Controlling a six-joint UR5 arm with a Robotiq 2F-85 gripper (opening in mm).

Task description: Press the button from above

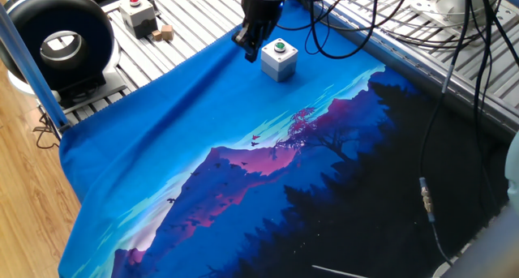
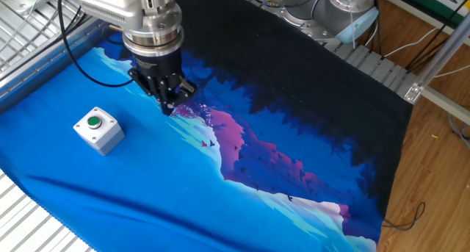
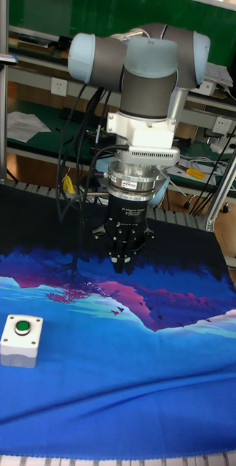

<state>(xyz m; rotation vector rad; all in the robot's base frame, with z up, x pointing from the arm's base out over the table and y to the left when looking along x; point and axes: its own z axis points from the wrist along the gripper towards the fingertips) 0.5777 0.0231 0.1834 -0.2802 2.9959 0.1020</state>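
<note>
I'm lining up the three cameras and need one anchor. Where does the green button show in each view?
One fixed view: the green button is top centre, just right of the gripper.
The other fixed view: far left, mid-height, left of the gripper.
Tall fixed view: lower left, left of and below the gripper.
Shared landmark: the blue mountain-print cloth.
</note>
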